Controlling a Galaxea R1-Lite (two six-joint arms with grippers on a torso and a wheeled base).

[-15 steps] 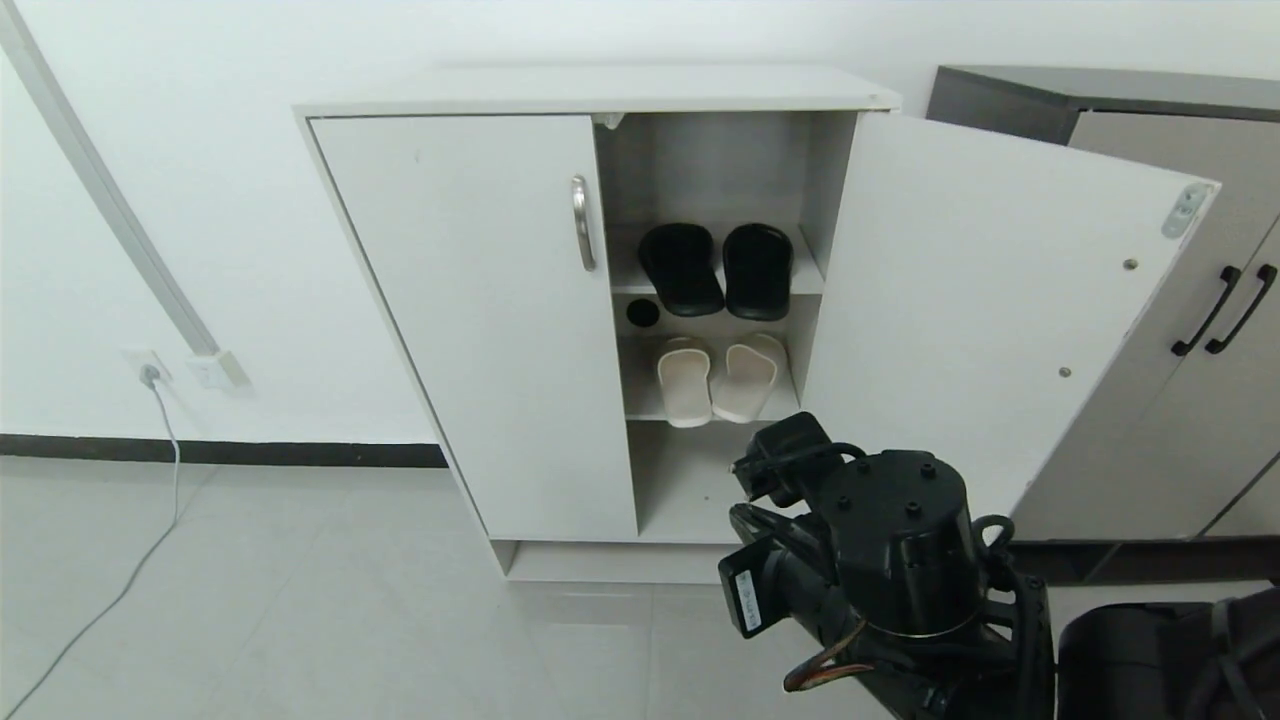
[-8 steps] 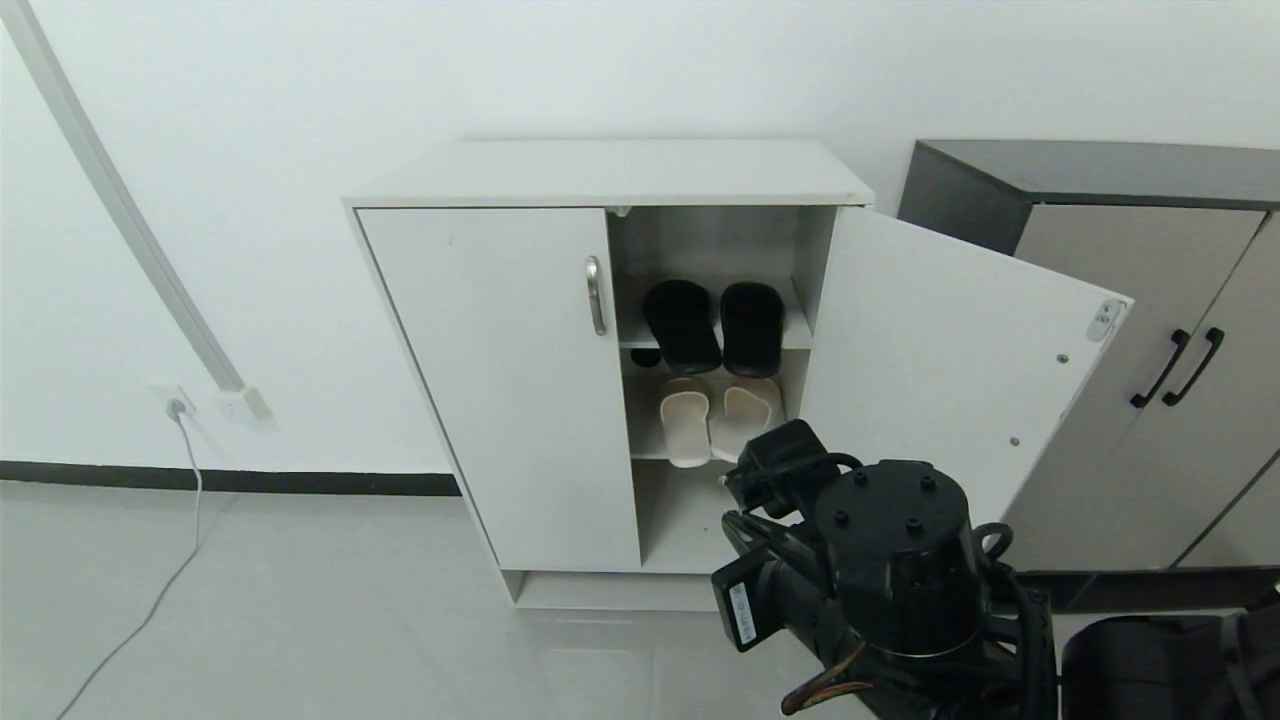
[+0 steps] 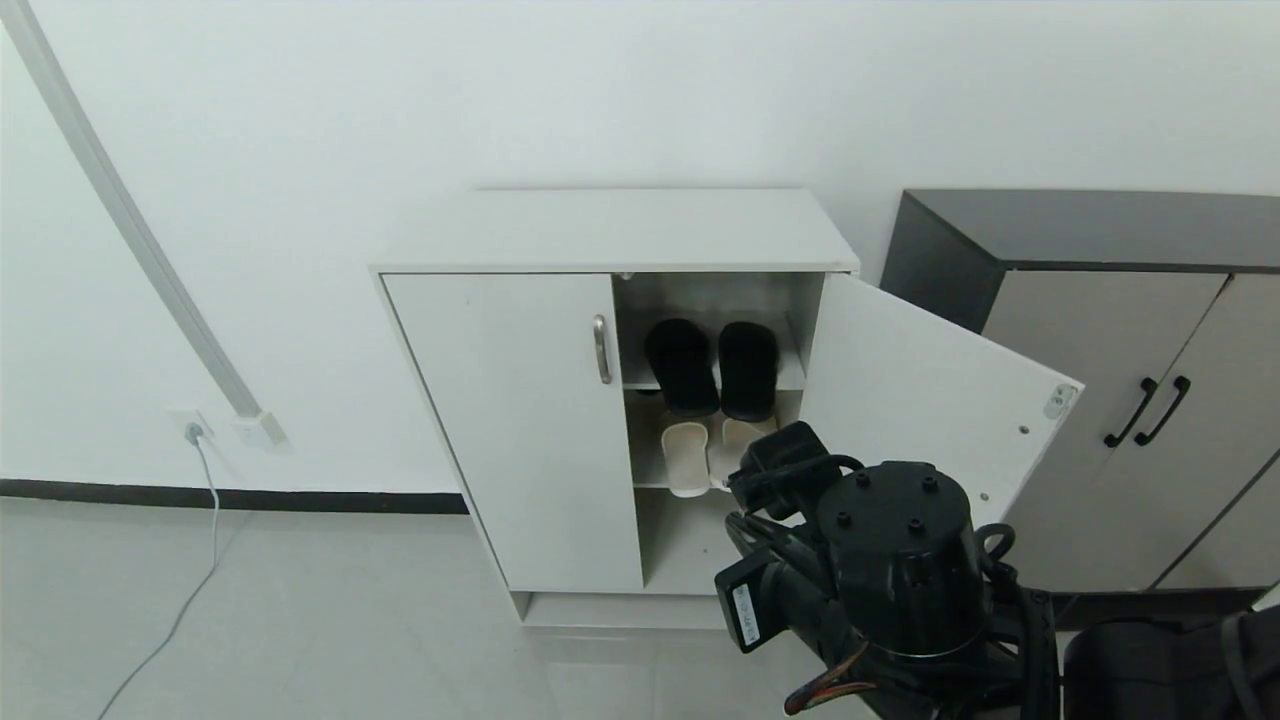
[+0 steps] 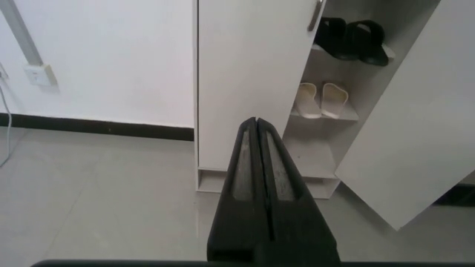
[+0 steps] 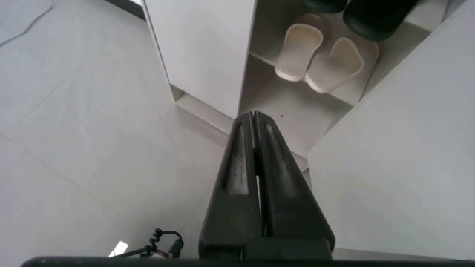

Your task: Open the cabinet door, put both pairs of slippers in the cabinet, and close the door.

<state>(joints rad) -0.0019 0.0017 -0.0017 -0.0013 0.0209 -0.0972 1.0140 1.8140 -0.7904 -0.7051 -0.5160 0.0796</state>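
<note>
Since both pairs already sit inside the cabinet (image 3: 620, 235), the black slippers (image 3: 712, 368) on the upper shelf and the pale slippers (image 3: 690, 458) on the shelf just below, the step in hand looks to be closing the door; the right-hand door (image 3: 920, 400) stands swung well out toward the robot's right, its inner face showing, while the left-hand door (image 3: 510, 420) is closed with its handle (image 3: 602, 349) at the middle edge. The right arm (image 3: 890, 560) hangs low in front of the opening, apart from the door; the right jaws are pressed together and hold nothing, and the left jaws are likewise closed and empty.

To do it well, closed jaws should serve as a blunt pusher; the arm must get round to the door's outer face, which looks toward the dark cabinet (image 3: 1100, 330) beside it, so room there may be tight; press near the free edge, far from the hinges, and follow the door's arc rather than shoving straight; ease off as it meets the frame; the pale pair's heels lie near the shelf front, so watch that they do not foul the door.
</note>
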